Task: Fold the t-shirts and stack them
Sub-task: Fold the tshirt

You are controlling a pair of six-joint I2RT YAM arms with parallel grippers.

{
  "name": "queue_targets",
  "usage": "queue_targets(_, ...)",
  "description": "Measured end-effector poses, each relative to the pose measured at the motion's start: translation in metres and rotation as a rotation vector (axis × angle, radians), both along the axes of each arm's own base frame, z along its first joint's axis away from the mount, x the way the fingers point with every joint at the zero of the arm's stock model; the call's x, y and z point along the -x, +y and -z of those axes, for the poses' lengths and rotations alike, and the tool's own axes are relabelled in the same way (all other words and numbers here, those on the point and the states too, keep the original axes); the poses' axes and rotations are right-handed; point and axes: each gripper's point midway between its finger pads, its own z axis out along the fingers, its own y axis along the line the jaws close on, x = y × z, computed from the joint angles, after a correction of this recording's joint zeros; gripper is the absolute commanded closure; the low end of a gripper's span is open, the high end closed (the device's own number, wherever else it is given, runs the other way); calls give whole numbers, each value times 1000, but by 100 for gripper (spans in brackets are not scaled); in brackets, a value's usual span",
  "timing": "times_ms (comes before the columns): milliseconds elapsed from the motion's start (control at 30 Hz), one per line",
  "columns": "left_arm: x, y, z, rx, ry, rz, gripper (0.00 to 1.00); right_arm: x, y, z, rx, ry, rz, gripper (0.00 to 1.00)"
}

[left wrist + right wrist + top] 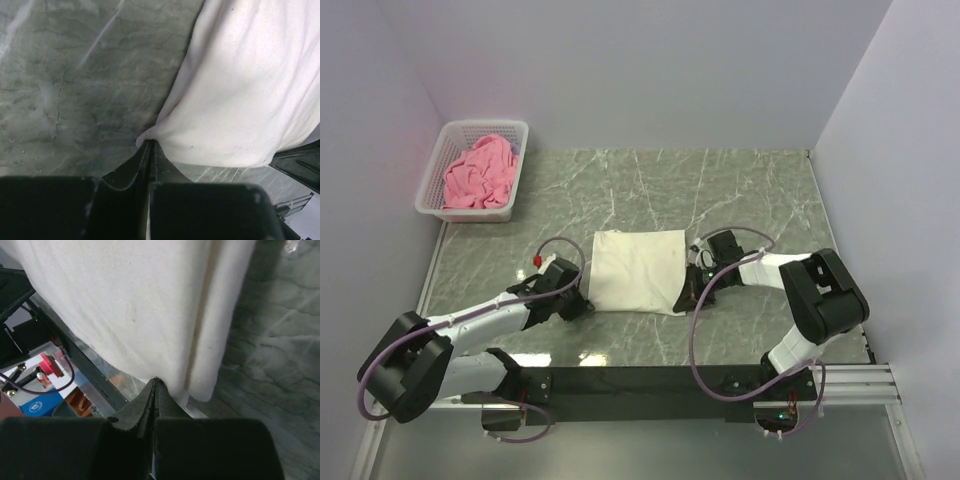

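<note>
The cream-white t-shirt lies folded in a rough square at the table's middle. My left gripper is shut on its near left corner; in the left wrist view the jaws pinch the cloth's tip. My right gripper is shut on its near right corner; in the right wrist view the closed jaws grip the edge of the layered cloth. The pink t-shirt lies crumpled in the white basket at the far left.
The table is green-grey marble with walls at left, back and right. A black rail runs along the near edge between the arm bases. Cables loop over both arms.
</note>
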Motion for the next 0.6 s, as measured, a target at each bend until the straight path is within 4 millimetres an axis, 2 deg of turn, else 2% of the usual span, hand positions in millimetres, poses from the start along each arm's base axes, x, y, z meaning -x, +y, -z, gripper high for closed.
queue_targets(100,-1,2,-2,0,-4,-20,94,-1,-4,0,-6,11,23,100)
queue_targets(200,0,12,-8,-29,-25,-47,92,-6,-10,-4,13,-13,51,100)
queue_targets(333,-6,22,-27,-46,-88,-75,86,-21,-17,-23,36,-111,91,100)
queue_targets(400,-16,20,-44,-48,-133,-76,81,-34,-17,-39,39,-179,108,100)
queue_targets(500,-41,13,-71,-55,-203,-63,78,-60,-14,-64,34,-285,133,100)
queue_targets(600,-78,4,-92,-65,-261,-56,78,-92,-11,-90,26,-374,171,100)
